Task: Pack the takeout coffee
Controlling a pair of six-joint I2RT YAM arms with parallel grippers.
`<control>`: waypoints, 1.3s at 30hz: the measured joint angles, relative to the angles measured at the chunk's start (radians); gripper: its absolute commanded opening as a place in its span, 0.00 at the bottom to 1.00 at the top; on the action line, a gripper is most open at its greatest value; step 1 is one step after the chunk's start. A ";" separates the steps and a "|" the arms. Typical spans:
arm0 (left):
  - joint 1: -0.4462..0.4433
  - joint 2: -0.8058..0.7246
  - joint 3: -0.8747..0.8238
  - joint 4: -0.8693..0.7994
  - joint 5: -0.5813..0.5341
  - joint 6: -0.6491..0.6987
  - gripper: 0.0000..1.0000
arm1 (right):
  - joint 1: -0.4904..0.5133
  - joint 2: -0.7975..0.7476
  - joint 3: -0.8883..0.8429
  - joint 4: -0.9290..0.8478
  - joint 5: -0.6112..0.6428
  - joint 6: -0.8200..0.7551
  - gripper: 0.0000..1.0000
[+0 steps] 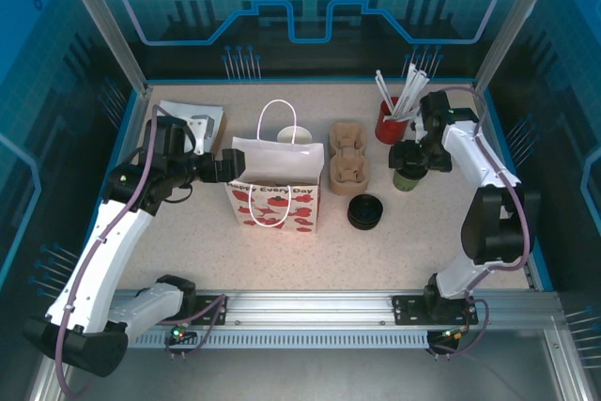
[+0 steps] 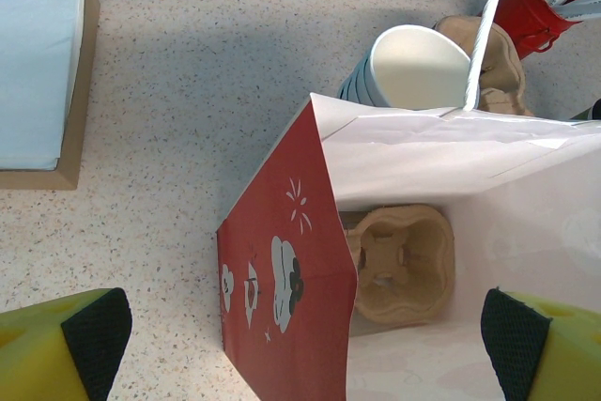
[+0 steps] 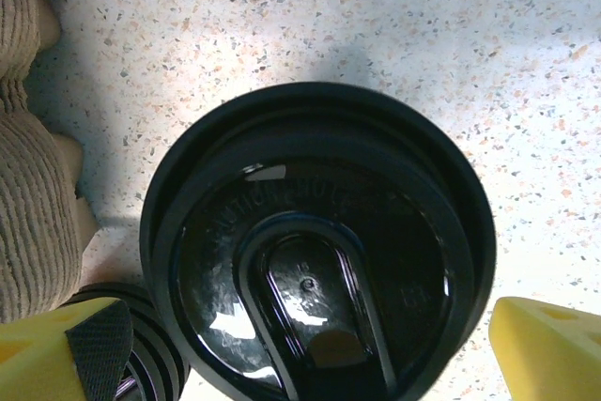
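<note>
The takeout coffee (image 1: pixel 406 180) stands at the right of the table, a green cup under a round black lid (image 3: pixel 315 251). My right gripper (image 1: pixel 410 159) hovers just over it, open, its yellow fingers (image 3: pixel 549 345) on either side of the lid, with a gap to the lid on each side. A red and white paper bag (image 1: pixel 273 192) stands open in the middle, and a brown cup carrier (image 2: pixel 404 265) lies at its bottom. My left gripper (image 1: pixel 225 168) is open at the bag's left end, with the red side panel (image 2: pixel 282 298) between its fingers (image 2: pixel 92 337).
A stack of black lids (image 1: pixel 365 212) lies in front of the cup, next to stacked brown carriers (image 1: pixel 348 159). Lidless cups (image 2: pixel 418 68) stand behind the bag. A red cup of straws (image 1: pixel 389 122) is at the back right, a napkin box (image 1: pixel 192 119) at the back left.
</note>
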 measured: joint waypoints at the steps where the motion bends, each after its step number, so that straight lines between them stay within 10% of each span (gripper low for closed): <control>1: 0.000 0.000 0.000 0.000 0.000 0.000 0.99 | 0.000 0.006 0.002 0.000 0.000 -0.002 1.00; 39: 0.000 0.009 0.000 -0.014 0.001 -0.008 0.98 | 0.000 0.066 0.045 -0.002 0.002 -0.037 0.87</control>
